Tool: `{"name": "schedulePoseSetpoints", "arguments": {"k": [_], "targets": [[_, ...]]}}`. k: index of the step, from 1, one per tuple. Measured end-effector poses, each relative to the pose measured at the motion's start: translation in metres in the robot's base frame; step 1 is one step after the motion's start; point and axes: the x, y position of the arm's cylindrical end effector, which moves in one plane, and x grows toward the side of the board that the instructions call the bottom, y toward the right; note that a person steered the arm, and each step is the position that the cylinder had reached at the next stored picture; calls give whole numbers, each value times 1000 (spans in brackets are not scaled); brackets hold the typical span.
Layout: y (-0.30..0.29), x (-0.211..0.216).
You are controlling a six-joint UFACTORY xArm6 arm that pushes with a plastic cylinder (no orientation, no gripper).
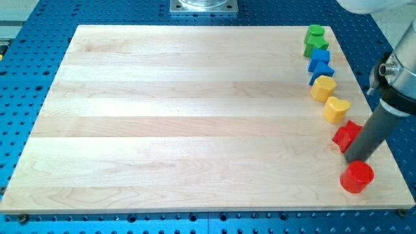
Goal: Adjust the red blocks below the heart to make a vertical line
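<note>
And here we are in a robotics lab, no doubt about it. There's a pale wooden board [195,117] laid flat on a blue metal bench [32,78] dotted with a regular grid of mounting holes, real test-rig kit. At the view's top sits a grey metal mounting plate [204,6]. On the view's right, a white and grey robot arm [398,75] reaches in over the board.
</note>
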Motion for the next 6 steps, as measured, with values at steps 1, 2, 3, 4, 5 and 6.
{"name": "schedulePoseSetpoints", "arguments": {"k": [1,2,3,4,5,6], "targets": [[0,-19],[44,-15],[72,-44],[56,-45],[54,-43],[49,-43]]}}
